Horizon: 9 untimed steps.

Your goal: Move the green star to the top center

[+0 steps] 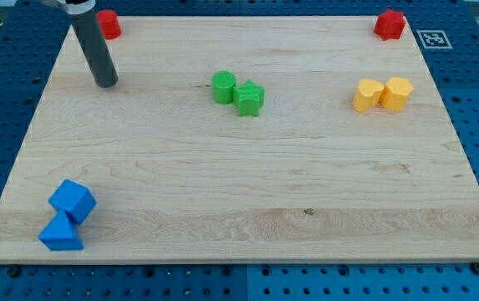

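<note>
The green star (250,99) lies on the wooden board (239,184), a little above the middle. A green round block (223,87) touches it on its upper left. My tip (105,83) stands on the board near the view's top left, well to the left of both green blocks and apart from them.
A red block (108,23) sits at the top left corner, just above my rod. Another red block (389,24) sits at the top right corner. Two yellow blocks (383,94) touch at the right. A blue cube (73,201) and a blue triangle (60,234) lie at the bottom left.
</note>
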### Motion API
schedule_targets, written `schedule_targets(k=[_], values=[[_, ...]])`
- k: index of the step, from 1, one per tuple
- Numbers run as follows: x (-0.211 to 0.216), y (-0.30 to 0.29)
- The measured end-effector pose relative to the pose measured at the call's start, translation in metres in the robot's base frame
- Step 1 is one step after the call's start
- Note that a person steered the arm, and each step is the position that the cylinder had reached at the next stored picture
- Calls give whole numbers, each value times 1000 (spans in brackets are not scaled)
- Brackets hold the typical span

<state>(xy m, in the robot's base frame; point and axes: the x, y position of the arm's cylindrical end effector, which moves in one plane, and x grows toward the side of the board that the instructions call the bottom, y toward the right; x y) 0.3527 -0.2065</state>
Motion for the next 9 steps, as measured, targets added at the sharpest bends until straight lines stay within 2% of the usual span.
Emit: schedule_targets(k=[1,3,4,5,7,9], values=[[3,5],[55,108],[66,143],[66,154],[66,253],[49,269]])
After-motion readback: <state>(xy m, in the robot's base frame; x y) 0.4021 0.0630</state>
